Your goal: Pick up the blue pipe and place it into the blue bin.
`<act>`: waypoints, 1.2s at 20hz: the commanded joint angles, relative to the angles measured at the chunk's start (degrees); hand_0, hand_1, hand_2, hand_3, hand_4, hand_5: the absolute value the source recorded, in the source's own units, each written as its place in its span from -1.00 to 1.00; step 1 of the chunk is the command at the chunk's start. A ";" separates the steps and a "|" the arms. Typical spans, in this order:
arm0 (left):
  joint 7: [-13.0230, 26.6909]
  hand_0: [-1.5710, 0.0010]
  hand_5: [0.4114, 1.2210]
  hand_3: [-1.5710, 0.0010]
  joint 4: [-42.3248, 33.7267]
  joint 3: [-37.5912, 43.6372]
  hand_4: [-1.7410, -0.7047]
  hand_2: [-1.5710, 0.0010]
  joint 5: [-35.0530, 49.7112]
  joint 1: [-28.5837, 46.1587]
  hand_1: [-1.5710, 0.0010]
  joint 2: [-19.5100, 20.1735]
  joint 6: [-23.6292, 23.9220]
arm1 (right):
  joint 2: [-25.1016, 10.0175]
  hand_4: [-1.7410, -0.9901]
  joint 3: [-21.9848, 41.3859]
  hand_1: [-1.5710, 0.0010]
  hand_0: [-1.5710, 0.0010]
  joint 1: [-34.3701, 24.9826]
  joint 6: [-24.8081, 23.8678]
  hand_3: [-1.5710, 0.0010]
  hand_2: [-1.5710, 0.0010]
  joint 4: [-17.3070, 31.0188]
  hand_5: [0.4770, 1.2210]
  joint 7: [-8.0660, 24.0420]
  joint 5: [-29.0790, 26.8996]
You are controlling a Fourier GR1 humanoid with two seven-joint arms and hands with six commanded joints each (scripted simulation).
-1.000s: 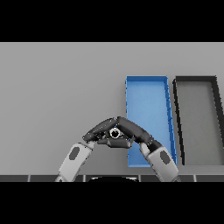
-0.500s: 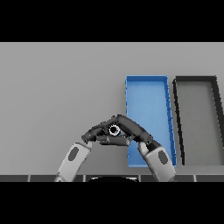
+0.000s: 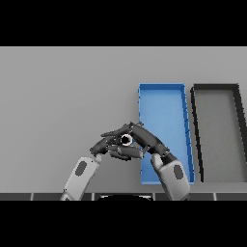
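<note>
Your left hand [image 3: 107,144] and right hand [image 3: 147,141] meet just left of the blue bin [image 3: 164,89], fingers grasping a small ring-ended pipe [image 3: 126,140] between them.

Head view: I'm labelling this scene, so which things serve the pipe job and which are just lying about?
Part of the job:
- blue pipe, seen end-on between both hands
- blue bin
- left hand
- right hand

Just lying about:
- black bin, right of the blue one
- grey table
</note>
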 commanded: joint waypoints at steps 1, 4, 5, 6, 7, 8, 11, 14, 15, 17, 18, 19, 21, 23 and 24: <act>0.35 0.97 -0.71 0.98 0.05 0.13 0.49 0.97 0.11 0.02 0.97 0.00 0.08 | 0.37 -0.35 -0.66 -1.00 -1.00 0.11 0.25 -1.00 -1.00 -0.76 1.00 -0.20 -1.25; 0.15 0.98 -0.78 0.99 -0.26 -0.21 0.49 0.98 -0.36 0.76 0.98 0.60 0.22 | 1.73 -0.34 -3.81 -1.00 -1.00 -3.02 0.36 -1.00 -1.00 -2.63 1.00 5.26 -6.56; 0.20 0.99 -0.80 0.99 -0.35 -0.43 0.49 0.99 -0.52 1.10 0.99 0.50 0.36 | 1.99 -0.34 -5.59 -1.00 -1.00 -4.48 -0.43 -1.00 -1.00 -3.24 1.00 8.13 -9.44; 0.37 0.99 -0.81 0.99 -0.25 -0.77 0.48 0.99 -0.58 1.36 0.99 0.02 0.49 | 2.78 -0.34 -6.95 -1.00 -1.00 -6.49 -2.07 -1.00 -1.00 -3.69 1.00 11.29 -11.31; 0.76 0.99 -0.82 0.99 -0.21 -0.23 0.49 0.99 -0.27 0.34 0.99 0.15 0.35 | 2.32 -0.34 -9.32 -1.00 -1.00 -9.14 -2.84 -1.00 -1.00 -3.95 1.00 12.77 -13.43; 0.72 0.99 -0.83 0.99 -0.79 -0.56 0.50 0.99 -0.30 0.91 0.99 0.59 0.01 | 1.62 -0.35 -10.61 -1.00 -1.00 -10.89 -4.07 -1.00 -1.00 -4.46 1.00 13.80 -15.53; 1.51 1.00 -0.84 1.00 -1.08 -0.53 0.52 1.00 -0.62 1.08 1.00 0.82 0.15 | -3.42 -0.35 -15.94 -1.00 -1.00 -20.01 -10.19 -1.00 -1.00 -2.19 1.00 13.84 -21.97; 0.41 1.00 -0.86 1.00 -2.11 -0.98 0.53 1.00 -0.45 1.78 1.00 0.85 -0.02 | -8.16 -0.35 -24.09 -1.00 -1.00 -27.07 -14.67 -1.00 -1.00 0.16 1.00 14.08 -22.78; 0.05 1.00 -0.86 1.00 -2.77 -0.65 0.53 1.00 -0.08 1.89 1.00 1.47 -0.30 | -9.88 -0.35 -25.66 -1.00 -1.00 -27.93 -14.70 -1.00 -1.00 1.31 1.00 14.21 -21.64; 0.72 1.00 -0.86 1.00 -3.91 -0.27 0.53 1.00 0.65 2.40 1.00 1.87 -0.43 | -12.46 -0.35 -28.22 -1.00 -1.00 -27.29 -14.24 -1.00 -1.00 2.97 1.00 14.13 -20.84; 0.55 1.00 -0.86 1.00 -3.36 -0.23 0.53 1.00 0.18 2.58 1.00 1.98 -0.12 | -13.07 -0.35 -29.24 -1.00 -1.00 -26.42 -14.21 -1.00 -1.00 3.55 1.00 14.00 -19.19; 1.43 1.00 -0.85 1.00 -3.65 -0.33 0.53 1.00 0.12 2.35 1.00 1.70 0.06 | -13.69 -0.35 -30.45 -1.00 -1.00 -24.86 -13.86 -1.00 -1.00 3.51 1.00 14.21 -18.60; 1.73 1.00 -0.84 1.00 -3.40 0.15 0.53 1.00 0.07 1.85 1.00 1.92 0.25 | -14.86 -0.35 -32.45 -1.00 -1.00 -22.48 -14.66 -1.00 -1.00 5.11 1.00 14.25 -17.34; 1.26 1.00 -0.86 1.00 -2.84 0.26 0.53 1.00 -0.06 1.47 1.00 1.93 0.24 | -15.76 -0.36 -32.82 -1.00 -1.00 -18.92 -14.12 -1.00 -1.00 5.54 1.00 14.25 -16.00; 0.47 1.00 -0.86 1.00 -2.26 0.66 0.54 1.00 -0.14 1.12 1.00 2.24 0.28 | -15.91 -0.36 -32.62 -1.00 -1.00 -17.21 -14.30 -1.00 -1.00 5.74 1.00 14.25 -15.38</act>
